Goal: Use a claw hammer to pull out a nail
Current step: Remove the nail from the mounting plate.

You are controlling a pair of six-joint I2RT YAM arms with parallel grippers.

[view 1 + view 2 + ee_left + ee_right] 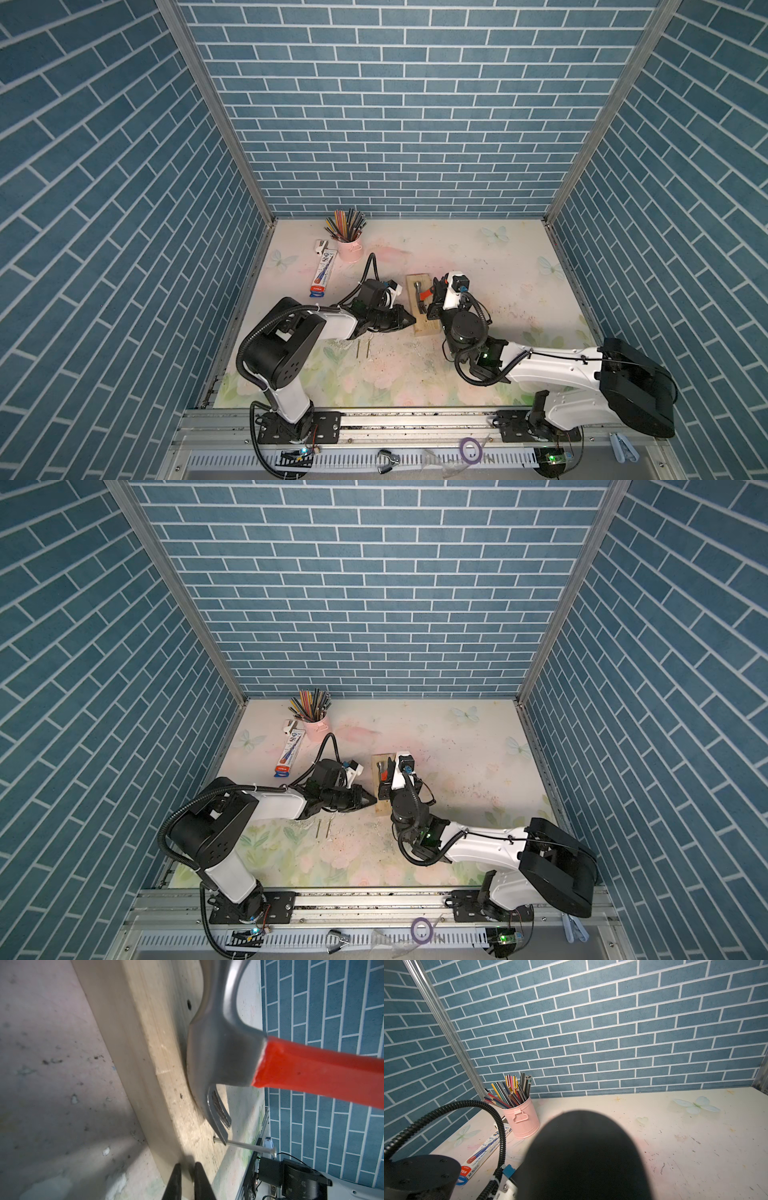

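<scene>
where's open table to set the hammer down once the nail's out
Widest bare stretch: the table right of the wood block, out to the right wall. Also free: the front strip between the two arm bases. Crowded: the back-left corner with the pencil bucket and pen box, and by the loose nails.

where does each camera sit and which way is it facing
Top views: high at the front, looking down; both arms, left gripper, right gripper, wooden block.
Left wrist: along the block, close on the claw hammer and nail; its nearly shut fingertips show.
Right wrist: faces the back wall; the black hammer handle it grips fills the foreground.
Shared: pink pencil bucket in top and right wrist views; hammer in all.
</scene>
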